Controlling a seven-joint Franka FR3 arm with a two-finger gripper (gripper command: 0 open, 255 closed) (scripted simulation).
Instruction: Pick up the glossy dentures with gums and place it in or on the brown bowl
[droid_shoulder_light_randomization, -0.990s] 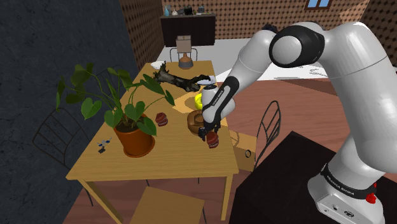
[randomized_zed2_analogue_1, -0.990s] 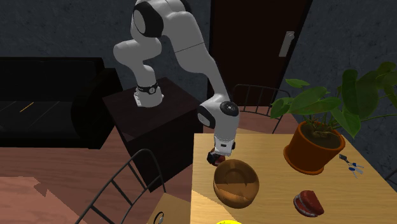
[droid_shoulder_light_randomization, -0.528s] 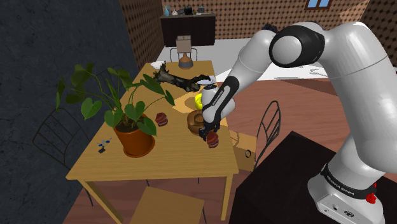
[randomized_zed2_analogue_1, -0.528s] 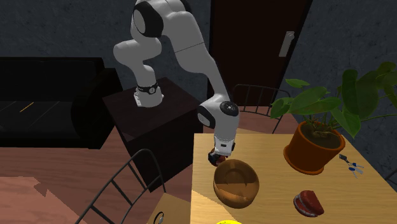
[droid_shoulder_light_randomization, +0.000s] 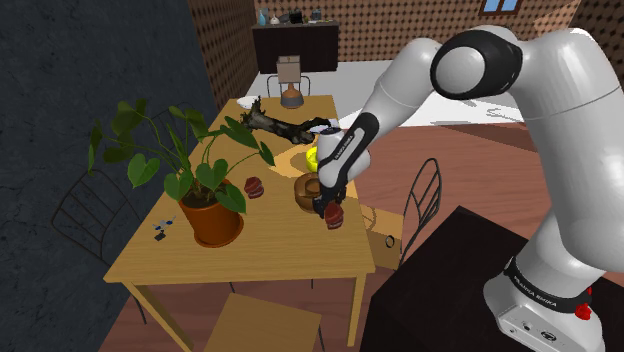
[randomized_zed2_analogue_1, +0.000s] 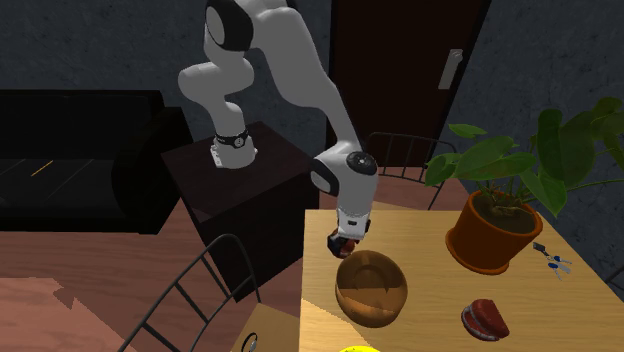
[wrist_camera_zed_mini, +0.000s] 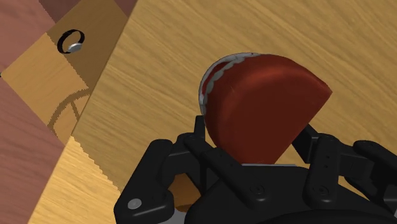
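Dentures (wrist_camera_zed_mini: 261, 105) clasped in pincer (wrist_camera_zed_mini: 254, 139), only a thin edge of teeth visible.

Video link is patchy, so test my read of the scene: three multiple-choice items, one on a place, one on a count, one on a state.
1. The loose dentures lie: A in a drawer; B on the table near the plant pot; C in a sink.
2. Dentures in all: A one; B two; C four.
3. The claw is: A open; B shut on nothing; C shut on dentures.
Key: B, they rest on bare wood near the pot; B, one loose, one held; C, it clasps the held dentures.
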